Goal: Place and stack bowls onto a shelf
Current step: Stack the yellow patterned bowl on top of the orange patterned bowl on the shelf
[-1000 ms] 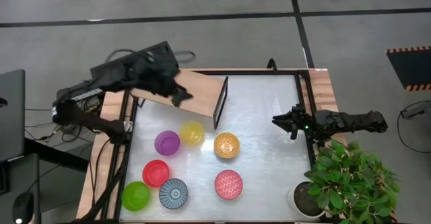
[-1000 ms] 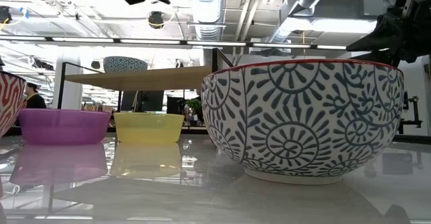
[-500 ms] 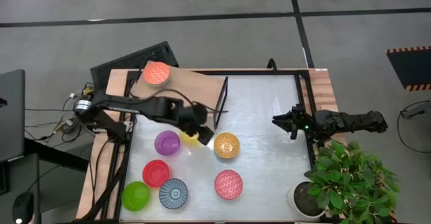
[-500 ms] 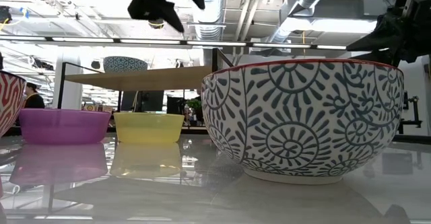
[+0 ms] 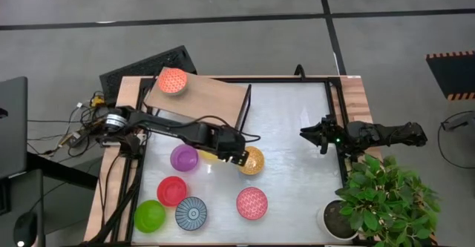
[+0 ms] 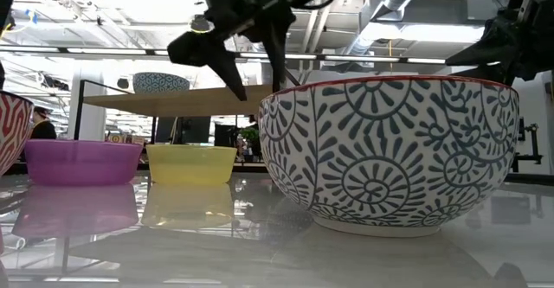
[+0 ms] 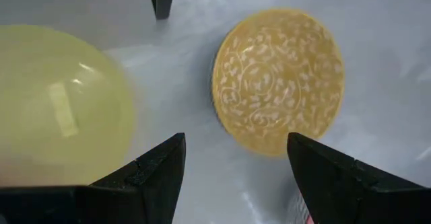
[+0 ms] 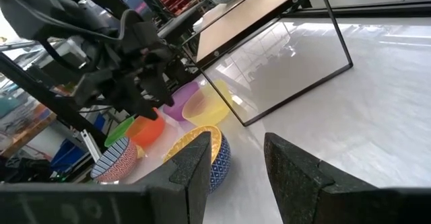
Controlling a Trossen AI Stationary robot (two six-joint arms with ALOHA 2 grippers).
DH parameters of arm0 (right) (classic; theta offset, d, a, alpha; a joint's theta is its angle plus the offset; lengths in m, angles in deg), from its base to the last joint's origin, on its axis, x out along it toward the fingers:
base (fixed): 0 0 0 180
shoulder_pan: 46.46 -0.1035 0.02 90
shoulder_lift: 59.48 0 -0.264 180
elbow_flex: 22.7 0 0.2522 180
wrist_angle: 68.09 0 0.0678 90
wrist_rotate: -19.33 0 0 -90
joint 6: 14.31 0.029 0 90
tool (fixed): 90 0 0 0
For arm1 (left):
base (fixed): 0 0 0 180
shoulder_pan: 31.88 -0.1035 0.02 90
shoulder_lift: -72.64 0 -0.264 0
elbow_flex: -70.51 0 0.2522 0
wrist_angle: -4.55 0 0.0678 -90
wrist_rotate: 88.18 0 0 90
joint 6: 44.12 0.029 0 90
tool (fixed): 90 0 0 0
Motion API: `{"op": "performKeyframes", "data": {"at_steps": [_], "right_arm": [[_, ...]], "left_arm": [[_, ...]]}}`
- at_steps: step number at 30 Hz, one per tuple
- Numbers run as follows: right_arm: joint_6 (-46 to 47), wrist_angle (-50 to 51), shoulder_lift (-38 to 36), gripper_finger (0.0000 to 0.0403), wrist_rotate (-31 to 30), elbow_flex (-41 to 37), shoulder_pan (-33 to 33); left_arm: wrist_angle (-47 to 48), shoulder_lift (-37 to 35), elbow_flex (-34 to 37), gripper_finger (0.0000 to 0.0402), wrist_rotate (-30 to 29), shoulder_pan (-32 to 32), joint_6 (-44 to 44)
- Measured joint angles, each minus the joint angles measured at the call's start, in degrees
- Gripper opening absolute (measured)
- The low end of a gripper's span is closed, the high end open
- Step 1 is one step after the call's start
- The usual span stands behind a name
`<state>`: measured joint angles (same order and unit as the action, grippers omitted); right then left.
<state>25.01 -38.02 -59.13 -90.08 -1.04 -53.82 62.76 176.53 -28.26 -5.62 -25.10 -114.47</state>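
Left tool (image 5: 239, 156) open, just above gold-orange bowl (image 5: 251, 161)

The counter (image 5: 297, 150) lay open toward its right edge; the yellow bowl (image 5: 210, 152) crowded the gold-orange bowl (image 5: 253, 160).

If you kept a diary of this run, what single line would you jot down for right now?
left gripper: open, above gold-orange bowl beside yellow bowl | right gripper: open, waiting at table edge | shelf: one orange bowl
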Motion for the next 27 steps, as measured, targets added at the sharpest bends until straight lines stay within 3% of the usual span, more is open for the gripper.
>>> {"op": "performKeyframes", "data": {"at_steps": [6, 27], "right_arm": [[1.2, 0.0, 0.0, 0.0164, 0.1, 0.0, -0.1], [1.3, 0.0, 0.0, 0.0164, 0.1, 0.0, -0.1]], "left_arm": [[-6.1, 3.0, 0.0, 0.0244, -2.2, 1.2, -4.4], [-7.8, 7.0, 0.0, 0.0244, -9.6, 5.1, -16.0]]}}
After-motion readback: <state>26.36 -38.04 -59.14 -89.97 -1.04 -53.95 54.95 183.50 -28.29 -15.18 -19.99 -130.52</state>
